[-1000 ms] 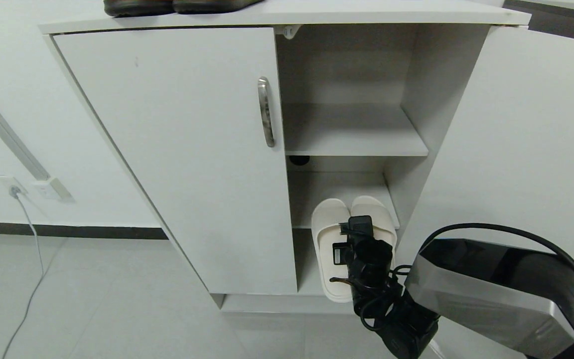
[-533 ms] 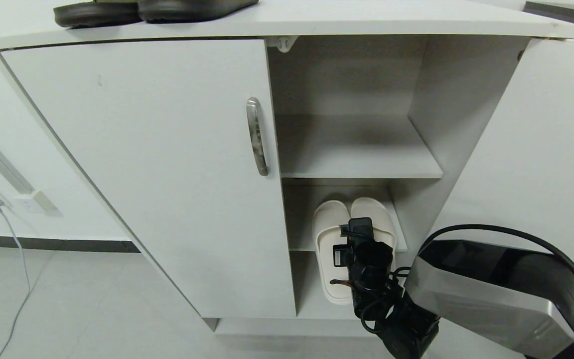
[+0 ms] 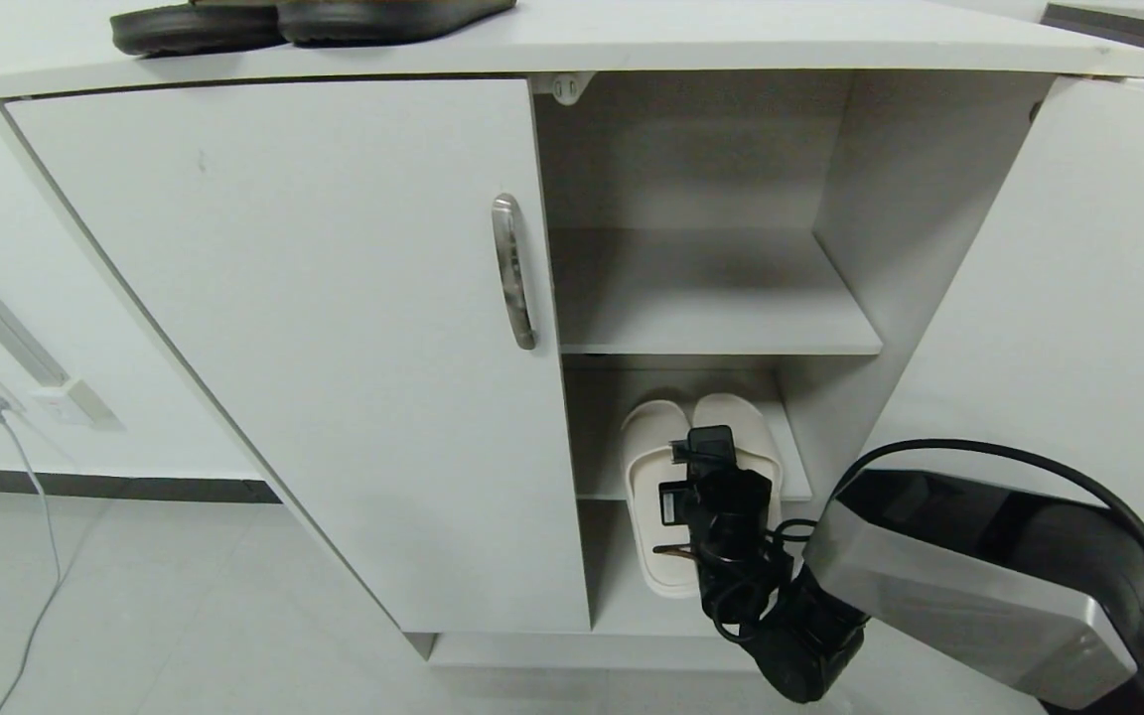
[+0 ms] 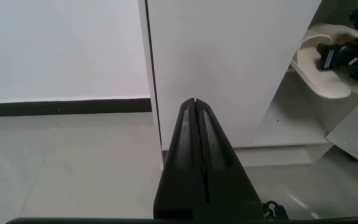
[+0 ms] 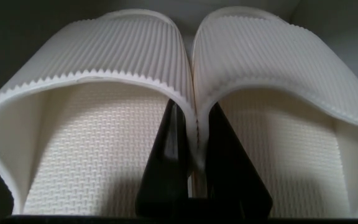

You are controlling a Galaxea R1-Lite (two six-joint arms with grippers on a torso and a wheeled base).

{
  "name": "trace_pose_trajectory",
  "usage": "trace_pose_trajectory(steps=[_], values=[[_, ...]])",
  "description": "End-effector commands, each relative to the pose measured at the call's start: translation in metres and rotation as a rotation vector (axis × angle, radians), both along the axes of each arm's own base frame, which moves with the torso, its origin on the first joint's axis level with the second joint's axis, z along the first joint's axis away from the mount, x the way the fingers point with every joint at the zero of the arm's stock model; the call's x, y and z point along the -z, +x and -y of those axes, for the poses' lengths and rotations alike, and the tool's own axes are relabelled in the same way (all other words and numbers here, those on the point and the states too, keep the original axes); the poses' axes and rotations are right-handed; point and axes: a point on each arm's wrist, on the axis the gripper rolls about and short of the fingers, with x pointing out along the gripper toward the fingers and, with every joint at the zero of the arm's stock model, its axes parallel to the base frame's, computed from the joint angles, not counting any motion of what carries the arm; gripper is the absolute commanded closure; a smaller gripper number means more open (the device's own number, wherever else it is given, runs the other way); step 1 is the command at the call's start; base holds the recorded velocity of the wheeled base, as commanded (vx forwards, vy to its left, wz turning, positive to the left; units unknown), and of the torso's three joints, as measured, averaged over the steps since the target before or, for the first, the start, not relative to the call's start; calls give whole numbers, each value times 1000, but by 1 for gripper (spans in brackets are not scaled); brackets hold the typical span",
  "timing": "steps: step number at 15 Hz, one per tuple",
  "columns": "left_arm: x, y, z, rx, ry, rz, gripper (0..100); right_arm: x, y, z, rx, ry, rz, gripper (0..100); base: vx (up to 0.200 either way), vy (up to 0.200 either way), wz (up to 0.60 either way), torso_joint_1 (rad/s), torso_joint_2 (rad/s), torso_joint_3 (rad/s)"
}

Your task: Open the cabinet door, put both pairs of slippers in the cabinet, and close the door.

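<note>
Head view: two dark slippers (image 3: pixel 304 20) atop cabinet (image 3: pixel 731 45); right gripper (image 5: pixel 194 165) pinches two white slippers (image 3: pixel 643 452); left gripper (image 4: pixel 194 107) closed, empty.

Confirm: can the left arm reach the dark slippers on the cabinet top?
Probably yes: the dark slippers lie uncovered near the front edge of the cabinet top. But the left end effector is shut and low, facing the closed left door, so it must rise first.

ribbed foam white slippers (image 5: pixel 135 74), matt cabinet (image 3: pixel 334 298)
</note>
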Motion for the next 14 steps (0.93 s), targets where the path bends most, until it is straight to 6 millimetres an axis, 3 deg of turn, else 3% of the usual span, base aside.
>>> trace_pose_trajectory(steps=[1,7,10,14], values=[[0,0,0,0,0,-2,100,-3,26,1,26,21,-2,100,0,0,0,0,0,0],[0,0,0,-1,-2,-2,100,-23,57,-11,32,27,-11,100,0,0,0,0,0,0],[0,0,0,-1,-2,-2,100,-19,76,-9,59,45,14,100,0,0,0,0,0,0],[0,0,0,-1,-2,-2,100,-22,79,-8,64,48,16,100,0,0,0,0,0,0]])
